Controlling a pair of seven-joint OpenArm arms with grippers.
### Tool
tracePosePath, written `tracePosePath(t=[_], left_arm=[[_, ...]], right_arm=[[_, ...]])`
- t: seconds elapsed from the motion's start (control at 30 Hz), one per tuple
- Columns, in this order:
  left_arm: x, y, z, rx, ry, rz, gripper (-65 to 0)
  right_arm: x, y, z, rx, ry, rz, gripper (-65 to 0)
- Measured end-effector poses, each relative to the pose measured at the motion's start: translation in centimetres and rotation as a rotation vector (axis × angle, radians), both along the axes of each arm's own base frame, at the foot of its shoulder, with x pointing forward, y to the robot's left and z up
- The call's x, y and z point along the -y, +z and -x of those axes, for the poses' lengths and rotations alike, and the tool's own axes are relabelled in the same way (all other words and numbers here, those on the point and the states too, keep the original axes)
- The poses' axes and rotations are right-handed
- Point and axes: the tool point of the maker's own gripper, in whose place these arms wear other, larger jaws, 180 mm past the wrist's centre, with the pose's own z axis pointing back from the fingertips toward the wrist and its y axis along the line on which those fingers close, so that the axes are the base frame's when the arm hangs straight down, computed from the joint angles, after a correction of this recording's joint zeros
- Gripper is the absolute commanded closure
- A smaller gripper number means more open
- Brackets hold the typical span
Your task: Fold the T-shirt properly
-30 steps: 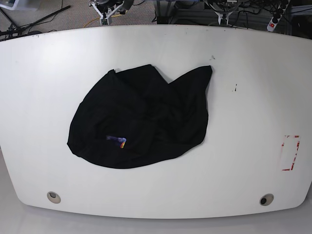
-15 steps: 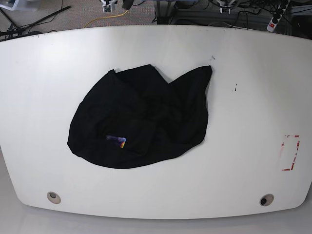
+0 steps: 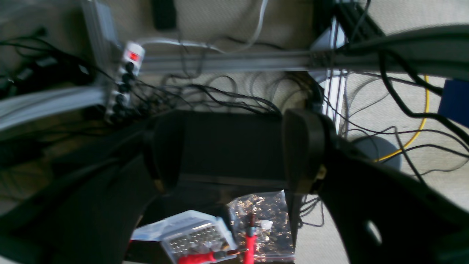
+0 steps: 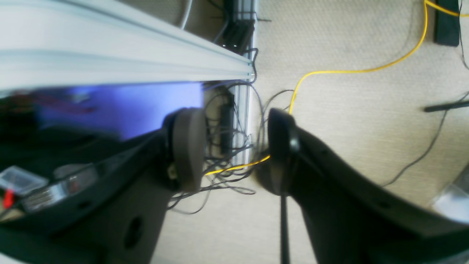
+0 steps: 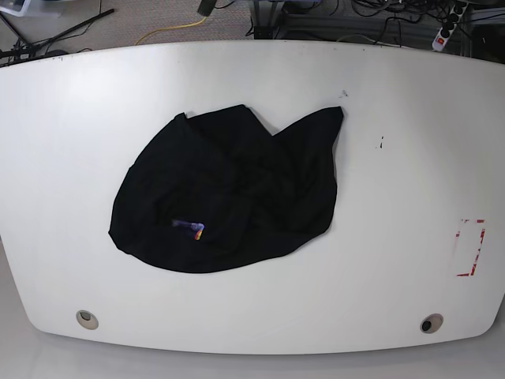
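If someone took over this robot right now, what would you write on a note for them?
Left gripper: open, empty, away from the table, over floor cables.
Right gripper: open, empty, also off the table over the carpet.
T-shirt: lies crumpled in a heap mid-table, its coloured print facing up near the front-left edge of the heap.
Done: nothing folded.
Left: bring both arms in, spread the shirt flat, then fold it.

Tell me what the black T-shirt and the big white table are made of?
The T-shirt looks like soft, matte cloth, probably cotton knit: it lies crumpled with floppy folds and no shine. Its small colourful mark seems printed on. The table looks hard and smooth, maybe painted or laminated board: it is flat, evenly white and slightly glossy. What lies under that surface cannot be told.
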Motion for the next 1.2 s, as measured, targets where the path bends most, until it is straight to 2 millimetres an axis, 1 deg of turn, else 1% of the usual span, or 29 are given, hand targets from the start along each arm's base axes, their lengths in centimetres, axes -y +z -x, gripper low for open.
tracePosePath(t=[0.03,0.07,0.1,0.2,0.23,0.3,0.37,0.43,0.47,0.5,0.6,0.67,0.77,0.83,0.87,0.93,1.0,1.03,1.13,1.2], left_arm=[[0.1,0.6,-0.1,0.010,-0.007,0.001,-38.8],[0.3,1.4,-0.5,0.032,-0.017,0.004,-38.8],[0.4,1.9,-0.7,0.047,-0.022,0.006,-38.8],[0.7,3.9,-0.9,0.068,-0.034,0.007,-38.8],[0.6,4.4,-1.3,0.085,-0.037,0.003,-38.8],[0.4,5.6,-1.9,0.110,-0.042,-0.008,-38.8],[0.1,6.8,-2.7,0.137,-0.048,-0.018,-38.8],[-0.5,8.2,-3.5,0.172,-0.053,-0.039,-38.8],[-0.9,8.8,-3.8,0.184,-0.053,-0.052,-38.8],[-1.1,9.3,-3.9,0.190,-0.047,-0.057,-38.8],[-1.4,10.9,-4.5,0.226,-0.001,-0.040,-38.8],[-2.0,12.2,-5.3,0.265,0.039,-0.031,-38.8],[-2.8,13.5,-6.2,0.308,0.069,-0.039,-38.8],[-3.3,14.1,-6.9,0.326,0.066,-0.055,-38.8],[-3.6,14.4,-7.1,0.335,0.065,-0.063,-38.8],[-3.9,14.9,-7.5,0.353,0.066,-0.074,-38.8],[-3.8,14.8,-7.7,0.357,0.068,-0.069,-38.8],[-3.6,14.8,-7.9,0.361,0.067,-0.065,-38.8],[-3.6,14.8,-9.2,0.396,0.071,-0.064,-38.8],[-3.4,14.9,-10.7,0.439,0.075,-0.058,-38.9]], right_arm=[[0.1,0.5,0.0,0.006,-0.006,0.000,-26.2],[0.4,1.1,0.4,0.005,-0.018,0.005,-26.2],[0.7,1.8,-0.1,0.032,-0.028,0.011,-26.2],[1.6,3.4,0.2,0.041,-0.033,0.032,-26.2],[1.6,4.1,-0.3,0.062,-0.031,0.030,-26.2],[1.3,5.4,-0.3,0.078,-0.031,0.025,-26.2],[0.7,7.0,-1.3,0.118,-0.025,0.006,-26.2],[0.4,8.3,-1.1,0.129,-0.029,-0.002,-26.2],[0.4,9.0,-1.6,0.149,-0.029,-0.006,-26.2],[0.8,9.4,-1.5,0.144,-0.028,0.003,-26.2],[2.0,10.8,-2.2,0.174,-0.042,0.043,-26.2],[2.2,11.6,-3.0,0.203,-0.039,0.047,-26.2],[2.1,12.8,-4.3,0.245,-0.036,0.042,-26.2],[2.0,13.7,-5.4,0.282,-0.037,0.041,-26.2],[2.0,13.9,-5.6,0.289,-0.035,0.041,-26.2],[2.6,14.1,-6.0,0.298,-0.035,0.055,-26.2],[3.2,14.1,-6.6,0.305,-0.037,0.076,-26.2],[3.6,14.3,-7.4,0.327,-0.042,0.088,-26.2],[3.4,14.8,-9.5,0.392,-0.037,0.079,-26.2],[3.3,14.9,-10.9,0.427,-0.036,0.075,-26.2]])
